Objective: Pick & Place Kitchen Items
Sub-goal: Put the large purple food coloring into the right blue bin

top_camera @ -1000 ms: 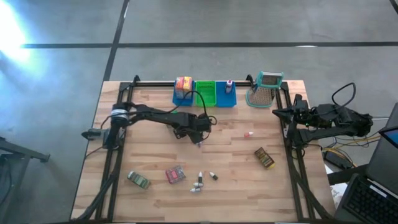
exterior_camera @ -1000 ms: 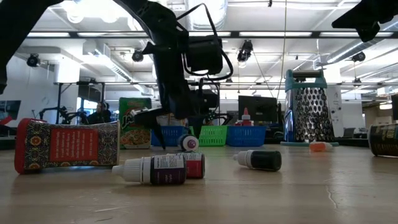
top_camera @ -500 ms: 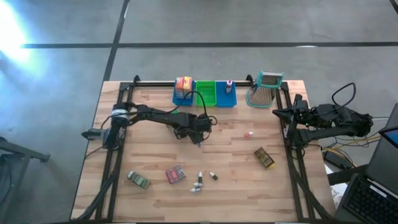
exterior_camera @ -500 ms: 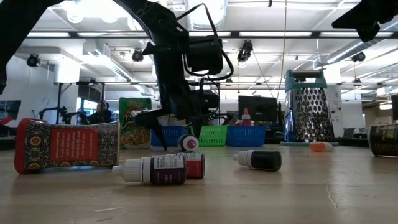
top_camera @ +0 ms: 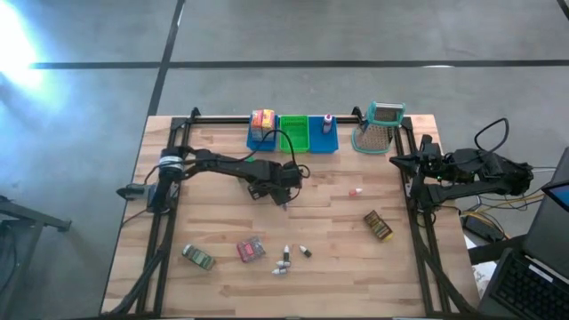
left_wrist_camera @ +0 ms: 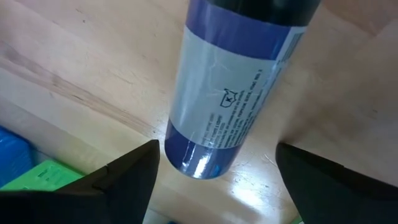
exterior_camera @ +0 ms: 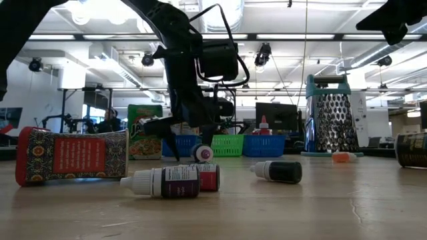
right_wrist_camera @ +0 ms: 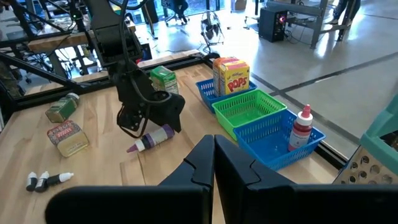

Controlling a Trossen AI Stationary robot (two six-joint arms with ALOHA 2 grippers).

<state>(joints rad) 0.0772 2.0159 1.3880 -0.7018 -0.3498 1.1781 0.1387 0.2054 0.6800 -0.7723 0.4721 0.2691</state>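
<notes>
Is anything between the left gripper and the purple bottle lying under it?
Nothing visible. The left gripper straddles the purple bottle, which lies flat on the table; one finger stands on each side, apart from the bottle, with only bare wood between.

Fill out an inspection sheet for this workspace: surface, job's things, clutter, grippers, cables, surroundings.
Surface: wooden table, bare between the items.
Job's things: purple bottle lying on the wood between the left fingers; yellow-red box in the blue bin; small bottles, pink-red packet, green packet and brown packet lying loose.
Clutter: metal grater at the far edge; green bin, nothing seen in it.
Grippers: left gripper low over the purple bottle, fingers apart; right gripper shut, parked at the right edge.
Cables: black loops beside the right arm.
Surroundings: grey floor; workshop behind, person seated far off.
</notes>
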